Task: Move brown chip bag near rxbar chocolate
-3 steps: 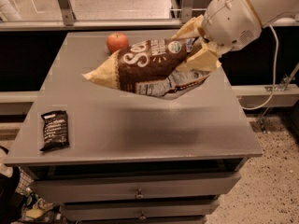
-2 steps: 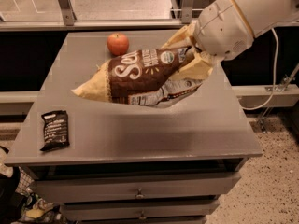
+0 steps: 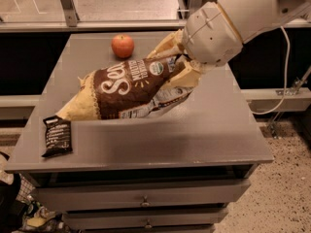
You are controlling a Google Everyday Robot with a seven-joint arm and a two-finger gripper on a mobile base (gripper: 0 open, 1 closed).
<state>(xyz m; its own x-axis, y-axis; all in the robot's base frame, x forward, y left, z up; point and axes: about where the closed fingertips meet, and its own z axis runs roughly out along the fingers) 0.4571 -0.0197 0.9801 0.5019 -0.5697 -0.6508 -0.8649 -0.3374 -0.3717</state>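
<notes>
The brown chip bag (image 3: 127, 89) is a large crinkly bag with a dark brown middle, white script and tan ends. It hangs tilted above the grey table (image 3: 204, 135), its lower left tan end close to the rxbar chocolate (image 3: 58, 136). The rxbar is a small black wrapper lying flat near the table's front left corner. My gripper (image 3: 179, 63) is shut on the bag's upper right end, with tan fingers on either side of it. The white arm reaches in from the upper right.
A red apple (image 3: 122, 45) sits at the back of the table, behind the bag. The table has drawers (image 3: 143, 200) below its front edge. A white cable (image 3: 286, 72) hangs at the right. Speckled floor lies to the right.
My gripper has carried the chip bag left and down toward the front left. The bag's lower end has come close to the rxbar. The apple and the bar have not moved.
</notes>
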